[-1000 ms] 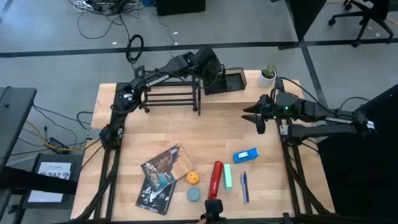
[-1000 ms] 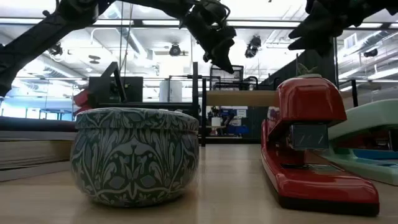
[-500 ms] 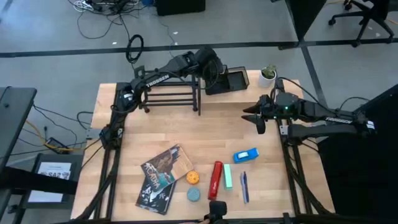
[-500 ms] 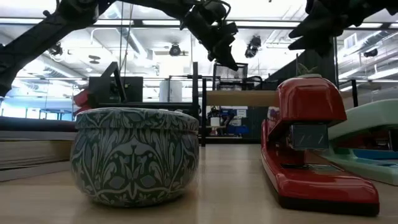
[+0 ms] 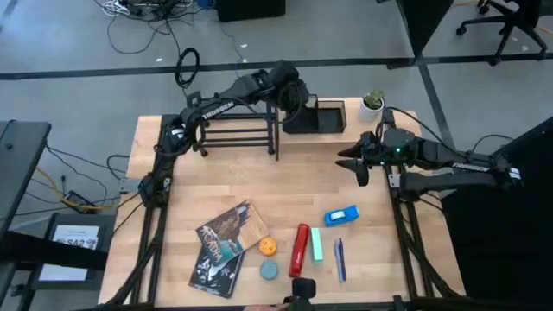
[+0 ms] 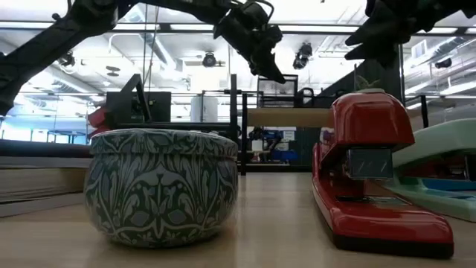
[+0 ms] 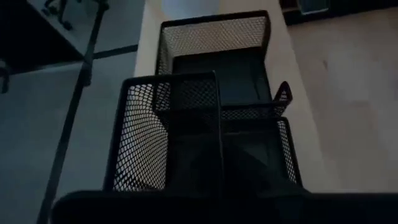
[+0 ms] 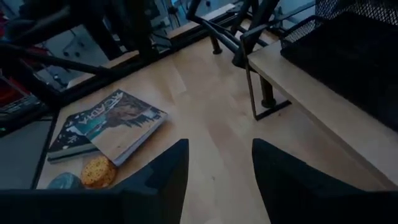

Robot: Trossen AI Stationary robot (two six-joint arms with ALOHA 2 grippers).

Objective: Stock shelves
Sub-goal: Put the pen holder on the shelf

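Observation:
A black mesh organizer (image 5: 317, 116) stands on the light wooden shelf (image 5: 350, 134) at the table's far middle; the right wrist view shows it (image 8: 354, 50) on the plank (image 8: 311, 93). My left gripper (image 5: 295, 97) reaches in at the organizer's left end from above and looks down into its compartments (image 7: 217, 118). The black tube rack (image 5: 238, 134) stands to the left of the wooden shelf. My right gripper (image 8: 217, 174) hovers open over the table's right half (image 5: 359, 166), with nothing between its fingers. My left gripper is on the mesh organizer's left end (image 6: 280, 77), coming from above and slanting toward the table's right. Shadow and the gripper itself hide which wall the fingers are on. The organizer stays upright, its base on the wooden plank (image 6: 290, 117).
Near the front edge lie books (image 5: 226, 244), an orange disc (image 5: 269, 246), a patterned tin (image 5: 270, 270), a red stapler (image 5: 300, 246), a mint-green item (image 5: 317, 244), pens (image 5: 340, 259) and a blue object (image 5: 341, 216). A potted plant (image 5: 372, 105) stands at the far right.
My left gripper has moved a little toward the table's right and far edge, and the mesh organizer has slid with it along the wooden plank and turned squarer to the table. My right gripper has kept still.

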